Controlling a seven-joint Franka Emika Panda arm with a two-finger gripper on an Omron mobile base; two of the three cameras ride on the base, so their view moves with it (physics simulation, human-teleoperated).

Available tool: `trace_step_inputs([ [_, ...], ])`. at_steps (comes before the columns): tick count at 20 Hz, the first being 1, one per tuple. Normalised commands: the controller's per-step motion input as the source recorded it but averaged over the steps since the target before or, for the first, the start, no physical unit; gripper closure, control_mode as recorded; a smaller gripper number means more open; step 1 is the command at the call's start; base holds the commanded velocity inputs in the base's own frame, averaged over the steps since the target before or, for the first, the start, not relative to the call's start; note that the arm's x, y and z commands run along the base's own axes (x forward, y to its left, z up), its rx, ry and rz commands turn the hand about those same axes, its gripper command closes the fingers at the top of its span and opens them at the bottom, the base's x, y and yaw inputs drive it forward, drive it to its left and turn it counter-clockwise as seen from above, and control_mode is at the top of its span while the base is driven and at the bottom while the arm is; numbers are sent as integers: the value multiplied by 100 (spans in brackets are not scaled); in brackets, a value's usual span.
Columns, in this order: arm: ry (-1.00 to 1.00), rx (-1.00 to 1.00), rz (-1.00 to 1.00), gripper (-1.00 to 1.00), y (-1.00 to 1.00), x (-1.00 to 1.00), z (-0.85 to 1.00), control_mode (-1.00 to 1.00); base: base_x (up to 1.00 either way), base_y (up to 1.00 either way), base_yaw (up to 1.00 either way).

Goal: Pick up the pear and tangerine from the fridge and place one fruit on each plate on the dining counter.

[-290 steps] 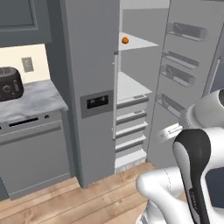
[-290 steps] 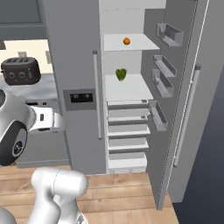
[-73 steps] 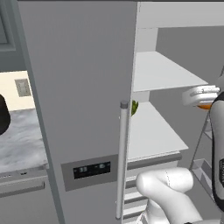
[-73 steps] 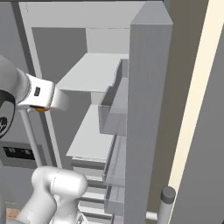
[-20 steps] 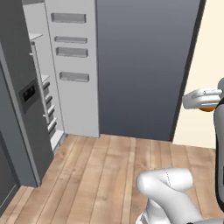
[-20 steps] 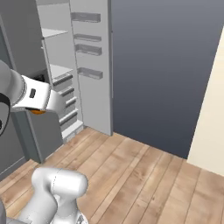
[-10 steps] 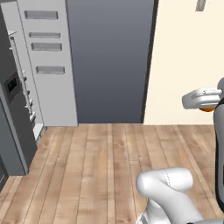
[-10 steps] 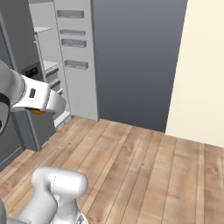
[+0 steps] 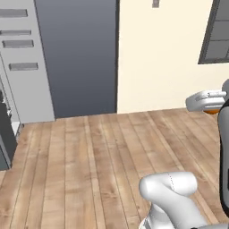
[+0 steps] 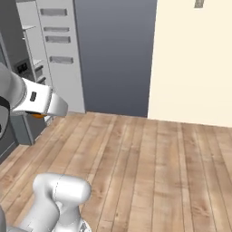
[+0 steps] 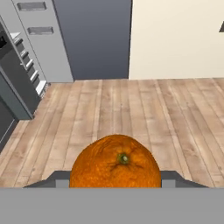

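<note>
You've got the small bright orange tangerine (image 11: 115,162) clamped in the white two-finger gripper (image 11: 115,181), fridge (image 11: 19,65) off left, no plates ahead.

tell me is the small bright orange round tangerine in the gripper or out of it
In the gripper. The small bright orange round tangerine sits at the base of the hand view between the dark finger tips, above the wooden floor.
</note>
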Motion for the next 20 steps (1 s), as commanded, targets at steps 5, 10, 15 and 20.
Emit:
trace_step_inputs([
  [5, 0, 0, 0, 100, 0, 0, 0, 100, -88, -17, -31],
  [10, 0, 0, 0, 100, 0, 0, 0, 100, -34, -68, -30],
  [15, 0, 0, 0, 100, 0, 0, 0, 100, -20, -78, -32],
  [20, 0, 0, 0, 100, 0, 0, 0, 100, 0, -89, -30],
])
